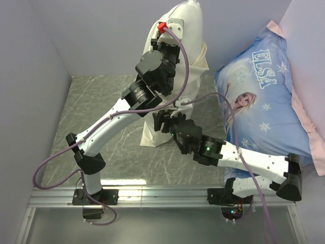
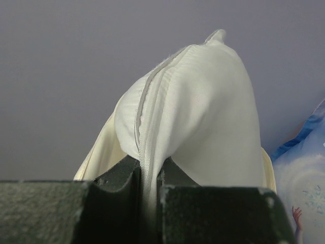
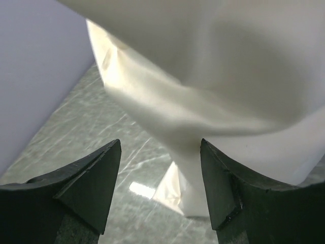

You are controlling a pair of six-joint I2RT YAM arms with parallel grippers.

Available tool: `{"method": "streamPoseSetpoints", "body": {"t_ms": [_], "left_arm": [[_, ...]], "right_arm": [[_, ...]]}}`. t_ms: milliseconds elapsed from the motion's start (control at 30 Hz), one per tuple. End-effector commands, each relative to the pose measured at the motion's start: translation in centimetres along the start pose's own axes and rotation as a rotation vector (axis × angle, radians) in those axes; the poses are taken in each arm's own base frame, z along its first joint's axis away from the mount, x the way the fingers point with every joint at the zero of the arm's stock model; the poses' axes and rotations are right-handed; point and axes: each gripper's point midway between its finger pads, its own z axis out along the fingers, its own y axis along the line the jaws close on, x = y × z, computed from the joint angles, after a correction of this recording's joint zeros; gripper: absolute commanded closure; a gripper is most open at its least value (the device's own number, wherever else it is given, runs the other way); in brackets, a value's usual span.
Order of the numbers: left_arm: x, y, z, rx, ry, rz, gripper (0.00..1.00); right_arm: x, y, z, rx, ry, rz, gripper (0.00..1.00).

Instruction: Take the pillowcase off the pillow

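top cam: high behind both arm bases, facing down and forward, far, whole table [image 1: 96,96] in frame | left wrist cam: just behind left gripper [image 2: 150,175], facing up, tight on pillow [image 2: 203,117] | right wrist cam: low behind right gripper [image 3: 160,152], facing forward, close on pillowcase [image 3: 152,101] | overlap: pillowcase in all three; elsa pillow [image 1: 264,101] in top + left wrist

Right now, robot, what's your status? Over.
Left gripper shut on pillow seam, up high. Right gripper open, facing hanging pillowcase. Elsa pillow off aside.
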Motion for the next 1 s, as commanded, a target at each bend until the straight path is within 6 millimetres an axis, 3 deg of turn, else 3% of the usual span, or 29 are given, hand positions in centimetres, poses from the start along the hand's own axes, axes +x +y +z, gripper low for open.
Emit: {"method": "streamPoseSetpoints", "body": {"t_ms": [0,33,133,167,267,400,500,733,833,967], "left_arm": [[-5.6,2.2,-0.5,-0.021,-0.125,-0.152,0.99],[-5.7,2.1,-0.5,-0.017,-0.126,-0.154,0.99],[-5.9,2.2,-0.7,-0.006,-0.135,-0.164,0.99],[-6.2,2.4,-0.8,-0.004,-0.139,-0.172,1.00],[-6.5,2.3,-0.9,0.007,-0.145,-0.175,0.99],[-7.5,2.7,-0.9,0.005,-0.165,-0.183,0.99],[-8.7,3.3,-1.0,0.003,-0.189,-0.197,0.99],[-10.6,5.1,-1.1,-0.006,-0.233,-0.227,0.99],[-11.0,5.6,-1.1,-0.011,-0.242,-0.230,0.99],[-11.8,6.7,-1.1,-0.023,-0.259,-0.233,0.99]], "right_arm": [[-4.1,-0.2,1.1,0.104,-0.123,0.044,0.29],[-4.0,0.1,1.7,0.116,-0.118,0.030,0.29],[-3.5,0.6,2.5,0.123,-0.114,0.012,0.45],[-3.1,0.7,2.7,0.125,-0.108,0.004,0.66],[-1.5,0.8,3.1,0.127,-0.073,-0.011,1.00],[1.6,1.1,2.8,0.097,-0.007,-0.010,1.00],[5.3,1.4,2.3,0.096,0.075,-0.035,1.00],[17.9,1.6,1.2,0.088,0.325,-0.083,1.00],[22.3,0.8,0.5,0.109,0.420,-0.117,1.00],[26.6,-0.3,-0.3,0.139,0.523,-0.143,1.00]]}}
